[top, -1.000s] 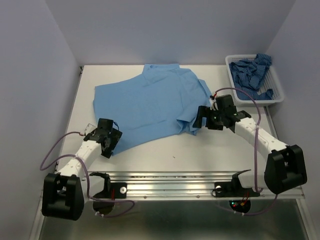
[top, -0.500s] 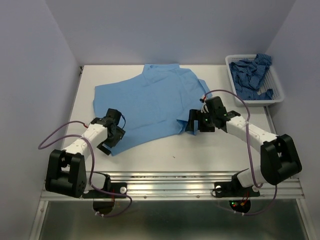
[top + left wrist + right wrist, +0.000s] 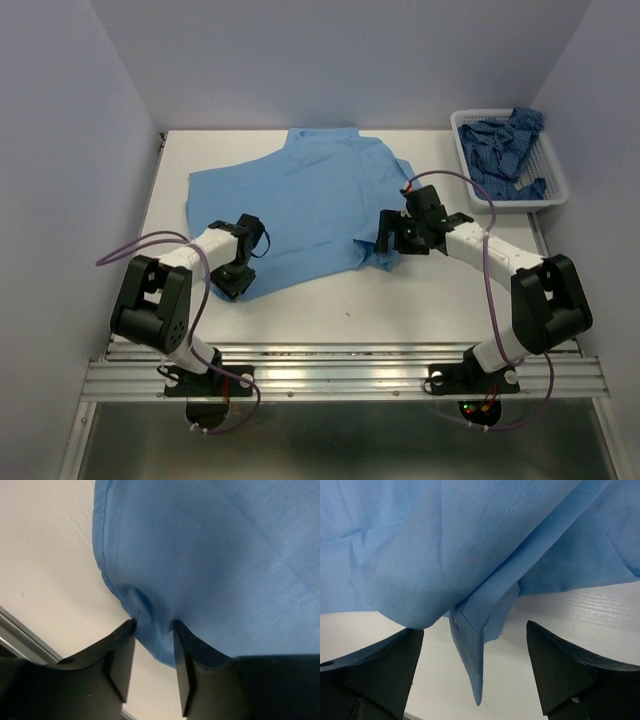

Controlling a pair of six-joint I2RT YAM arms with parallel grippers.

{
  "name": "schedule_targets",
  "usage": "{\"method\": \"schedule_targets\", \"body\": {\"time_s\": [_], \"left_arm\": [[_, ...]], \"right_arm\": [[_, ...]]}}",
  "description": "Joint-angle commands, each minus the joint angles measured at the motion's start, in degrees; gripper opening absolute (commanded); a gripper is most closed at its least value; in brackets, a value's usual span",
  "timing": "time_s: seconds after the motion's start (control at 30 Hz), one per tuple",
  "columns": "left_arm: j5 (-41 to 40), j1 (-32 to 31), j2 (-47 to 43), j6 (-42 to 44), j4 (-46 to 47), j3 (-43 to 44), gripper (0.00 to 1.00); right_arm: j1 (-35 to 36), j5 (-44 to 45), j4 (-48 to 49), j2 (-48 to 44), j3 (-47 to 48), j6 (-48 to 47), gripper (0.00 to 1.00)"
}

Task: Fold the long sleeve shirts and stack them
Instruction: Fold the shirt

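Left wrist view: light-blue shirt (image 3: 215, 555), spread flat left of the basket (image 3: 556, 160), is pinched at its hem corner by the left hand (image 3: 154, 630); the right hand (image 3: 474, 629), released astride the cuff (image 3: 470, 660), should be closed well onto it before any lift.

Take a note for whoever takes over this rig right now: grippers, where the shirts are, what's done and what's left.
Left gripper: pinched on the near-left corner of the light blue shirt.
Right gripper: open, straddling its near-right edge.
That shirt lies spread on the table; the patterned shirt sits crumpled in the basket.
Done: nothing folded or stacked.
Left: fold both, stack them.
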Motion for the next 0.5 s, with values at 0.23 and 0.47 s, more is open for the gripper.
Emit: {"method": "schedule_targets", "body": {"time_s": [0.23, 0.47], "left_arm": [[4.17, -0.88, 0.50, -1.15, 4.03, -3.91, 0.00], [3.31, -0.80, -8.20, -1.41, -0.09, -2.86, 0.00]], "right_arm": [[0.46, 3.20, 1.92, -1.77, 2.72, 1.05, 0.14], [0.46, 4.07, -2.55, -7.46, 1.74, 1.14, 0.01]]}}
